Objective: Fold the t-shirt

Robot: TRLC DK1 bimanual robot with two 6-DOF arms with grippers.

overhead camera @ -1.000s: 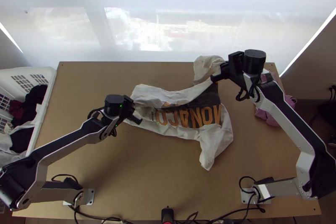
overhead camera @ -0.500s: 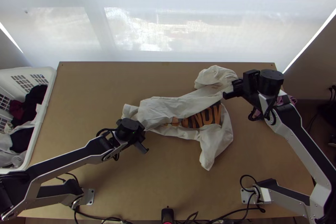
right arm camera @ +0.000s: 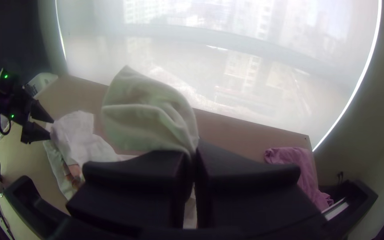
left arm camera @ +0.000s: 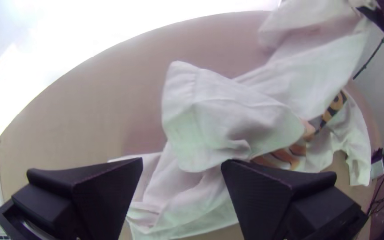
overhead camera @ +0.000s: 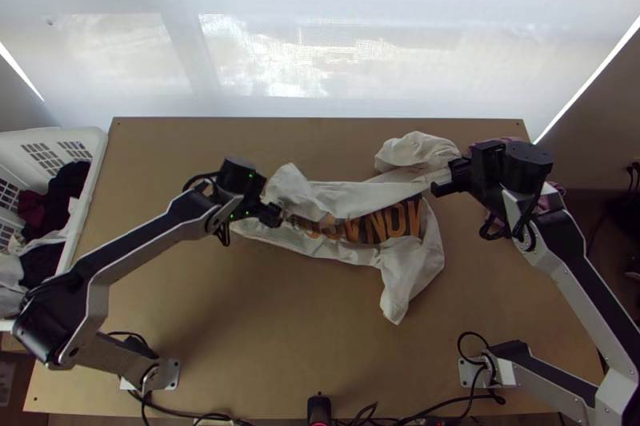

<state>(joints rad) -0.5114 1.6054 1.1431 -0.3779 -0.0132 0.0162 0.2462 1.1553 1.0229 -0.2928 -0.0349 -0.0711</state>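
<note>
Mid-frame, the T-shirt [overhead camera: 410, 266] is running left to right across the tabletop [overhead camera: 320, 338], its left end near the parted jaws of the left arm [overhead camera: 144, 245], the jaws of the right arm [overhead camera: 590, 292] clenching its upper-right part.

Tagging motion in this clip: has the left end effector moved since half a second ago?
Yes. In the top view the left end effector is now closer to the table's far edge than it was.

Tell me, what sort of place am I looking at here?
Probably a robotics workroom, perhaps in a city building: two robot arms stand at a wooden table, a basket of clothes sits beside it, and buildings show through the large window.
</note>
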